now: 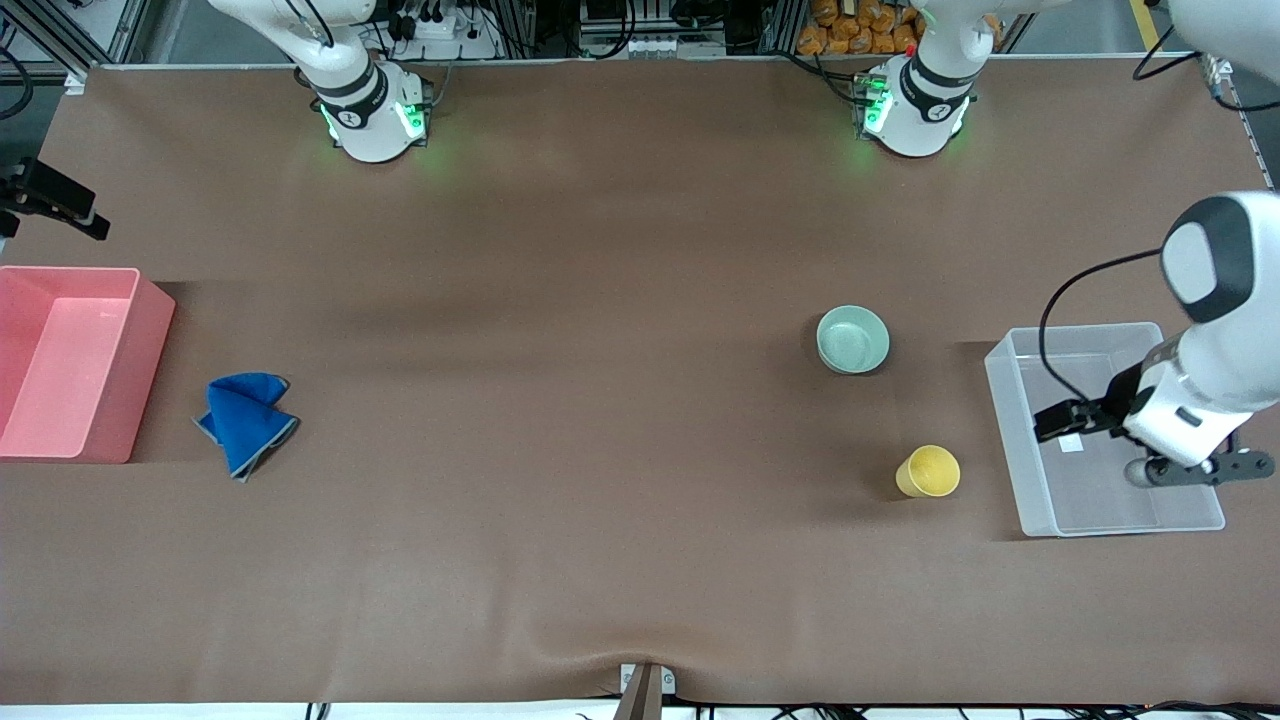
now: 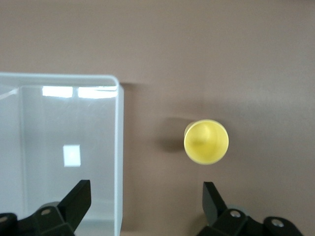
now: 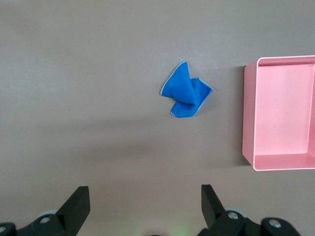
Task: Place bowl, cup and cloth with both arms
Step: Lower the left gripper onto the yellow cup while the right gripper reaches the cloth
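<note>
The mint-green bowl [image 1: 852, 339] sits upright on the brown table toward the left arm's end. The yellow cup [image 1: 928, 472] stands nearer the front camera than the bowl, beside the clear bin; it also shows in the left wrist view [image 2: 206, 141]. The blue cloth [image 1: 245, 420] lies crumpled beside the pink bin and shows in the right wrist view [image 3: 187, 91]. My left gripper [image 1: 1065, 418] hangs open and empty over the clear bin's cup-side wall [image 2: 146, 191]. My right gripper [image 3: 145, 194] is open and empty, high over bare table, at the left edge of the front view.
A clear plastic bin [image 1: 1004, 440] stands at the left arm's end of the table, its wall [image 2: 118, 147] below my left gripper. A pink bin [image 1: 150, 380] stands at the right arm's end, its rim [image 3: 248, 113] in the right wrist view.
</note>
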`<state>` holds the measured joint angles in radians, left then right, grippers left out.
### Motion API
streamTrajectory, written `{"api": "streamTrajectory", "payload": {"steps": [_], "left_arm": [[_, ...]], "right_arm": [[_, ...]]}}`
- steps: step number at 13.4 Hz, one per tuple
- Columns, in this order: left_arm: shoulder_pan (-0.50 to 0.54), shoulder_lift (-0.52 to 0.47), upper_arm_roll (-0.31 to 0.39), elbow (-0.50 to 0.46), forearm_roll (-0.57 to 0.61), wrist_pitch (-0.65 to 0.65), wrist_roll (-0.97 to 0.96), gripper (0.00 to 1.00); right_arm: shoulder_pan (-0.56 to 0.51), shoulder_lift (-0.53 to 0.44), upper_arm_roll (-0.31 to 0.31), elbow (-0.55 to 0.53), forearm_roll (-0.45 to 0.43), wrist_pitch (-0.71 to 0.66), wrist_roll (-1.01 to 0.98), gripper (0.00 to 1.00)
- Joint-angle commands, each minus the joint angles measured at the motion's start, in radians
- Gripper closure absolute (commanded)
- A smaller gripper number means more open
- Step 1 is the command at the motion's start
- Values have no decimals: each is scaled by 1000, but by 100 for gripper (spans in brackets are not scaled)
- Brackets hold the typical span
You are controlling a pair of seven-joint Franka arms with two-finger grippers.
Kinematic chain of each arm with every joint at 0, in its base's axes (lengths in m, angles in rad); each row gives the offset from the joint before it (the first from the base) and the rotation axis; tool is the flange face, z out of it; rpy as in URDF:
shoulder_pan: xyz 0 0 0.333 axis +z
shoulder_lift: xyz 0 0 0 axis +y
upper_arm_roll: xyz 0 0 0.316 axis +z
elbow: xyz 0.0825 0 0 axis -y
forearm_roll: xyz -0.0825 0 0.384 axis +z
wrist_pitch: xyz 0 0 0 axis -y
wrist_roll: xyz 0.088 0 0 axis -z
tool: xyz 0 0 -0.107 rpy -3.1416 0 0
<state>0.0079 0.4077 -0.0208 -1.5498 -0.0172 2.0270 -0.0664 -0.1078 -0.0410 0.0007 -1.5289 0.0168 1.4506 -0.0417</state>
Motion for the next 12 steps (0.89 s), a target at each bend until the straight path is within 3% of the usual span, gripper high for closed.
{"api": "streamTrajectory", "payload": {"steps": [1, 5, 12], "left_arm": [[-8, 71, 2, 50, -13, 60, -3, 0], [-19, 160, 2, 83, -18, 116, -7, 0], [-65, 224, 2, 88, -17, 144, -35, 0]], "right_arm": [[-21, 24, 10, 19, -12, -12, 8, 0], [-20, 49, 10, 21, -12, -12, 9, 0], [-23, 65, 10, 21, -14, -12, 11, 0]]}}
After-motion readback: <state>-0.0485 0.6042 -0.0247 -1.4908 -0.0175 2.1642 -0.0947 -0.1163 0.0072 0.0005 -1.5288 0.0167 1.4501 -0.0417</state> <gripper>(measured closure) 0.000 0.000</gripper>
